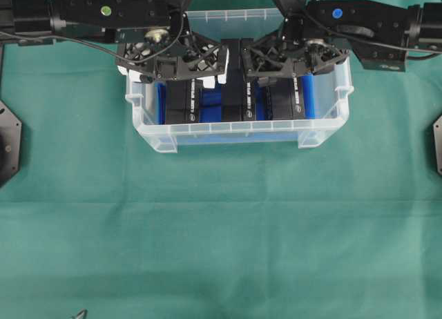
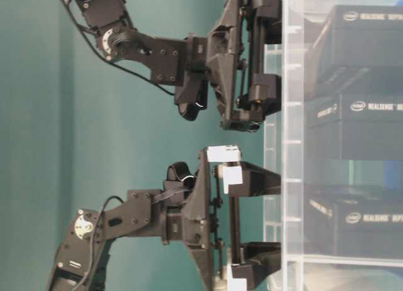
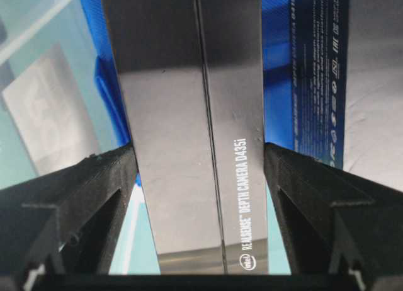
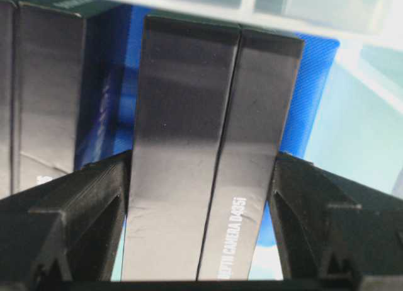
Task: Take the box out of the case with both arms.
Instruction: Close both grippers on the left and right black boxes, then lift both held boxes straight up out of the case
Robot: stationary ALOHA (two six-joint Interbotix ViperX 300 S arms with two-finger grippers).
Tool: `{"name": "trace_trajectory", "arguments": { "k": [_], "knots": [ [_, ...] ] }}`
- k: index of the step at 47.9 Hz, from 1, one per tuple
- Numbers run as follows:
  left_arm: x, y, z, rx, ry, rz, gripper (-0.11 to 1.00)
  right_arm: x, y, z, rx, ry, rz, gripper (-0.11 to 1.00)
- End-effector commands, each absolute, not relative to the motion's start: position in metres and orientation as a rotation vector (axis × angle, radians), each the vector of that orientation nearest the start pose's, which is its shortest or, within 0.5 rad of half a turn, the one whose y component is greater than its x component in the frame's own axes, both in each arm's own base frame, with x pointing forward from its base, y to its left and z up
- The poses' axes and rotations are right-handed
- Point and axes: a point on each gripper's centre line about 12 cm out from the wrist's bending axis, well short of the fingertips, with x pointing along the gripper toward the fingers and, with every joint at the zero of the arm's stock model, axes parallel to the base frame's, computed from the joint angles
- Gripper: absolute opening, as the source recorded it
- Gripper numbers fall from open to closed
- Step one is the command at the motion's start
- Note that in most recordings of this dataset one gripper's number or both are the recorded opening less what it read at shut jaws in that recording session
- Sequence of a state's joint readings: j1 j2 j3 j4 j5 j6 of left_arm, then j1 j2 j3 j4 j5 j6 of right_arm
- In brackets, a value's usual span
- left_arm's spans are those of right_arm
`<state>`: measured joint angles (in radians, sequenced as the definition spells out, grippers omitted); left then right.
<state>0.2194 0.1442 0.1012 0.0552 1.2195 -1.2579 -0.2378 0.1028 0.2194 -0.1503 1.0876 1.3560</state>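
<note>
The clear case (image 1: 235,129) stands at the table's back middle with blue lining and several black camera boxes on edge. My left gripper (image 1: 186,67), with white parts, reaches down into the case's left part. In the left wrist view its fingers (image 3: 94,190) press both sides of a black box (image 3: 189,146). My right gripper (image 1: 283,60), all black, reaches into the right part. Its fingers (image 4: 315,222) press both sides of another black box (image 4: 201,146). Both boxes are still within the case walls (image 2: 293,114).
Another black box (image 1: 231,77) stands between the two held ones, close to each gripper. It also shows in the left wrist view (image 3: 371,83) and the right wrist view (image 4: 44,89). Green cloth (image 1: 221,229) covers the table in front of the case.
</note>
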Motion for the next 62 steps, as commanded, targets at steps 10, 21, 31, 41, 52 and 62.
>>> {"name": "trace_trajectory", "arguments": {
  "k": [10, 21, 31, 41, 52, 62],
  "knots": [
    [0.400, 0.096, 0.267, -1.124, 1.076, 1.066, 0.64, 0.379, -0.114, 0.264, 1.111, 0.928, -1.161, 0.67],
    [0.401, 0.096, 0.294, -1.133, 1.042, 1.046, 0.64, 0.374, -0.113, 0.292, 1.119, 0.898, -1.160, 0.67],
    [0.395, 0.096, 0.325, -1.145, 1.011, 1.038, 0.64, 0.365, -0.114, 0.318, 1.106, 0.878, -1.181, 0.67],
    [0.395, 0.099, 0.358, -1.158, 0.956, 1.014, 0.64, 0.362, -0.117, 0.343, 1.092, 0.854, -1.195, 0.67],
    [0.390, 0.099, 0.381, -1.153, 0.968, 1.021, 0.64, 0.361, -0.117, 0.368, 1.106, 0.825, -1.188, 0.67],
    [0.385, 0.098, 0.409, -1.159, 0.942, 1.006, 0.64, 0.359, -0.114, 0.384, 1.093, 0.832, -1.181, 0.67]
  ]
}}
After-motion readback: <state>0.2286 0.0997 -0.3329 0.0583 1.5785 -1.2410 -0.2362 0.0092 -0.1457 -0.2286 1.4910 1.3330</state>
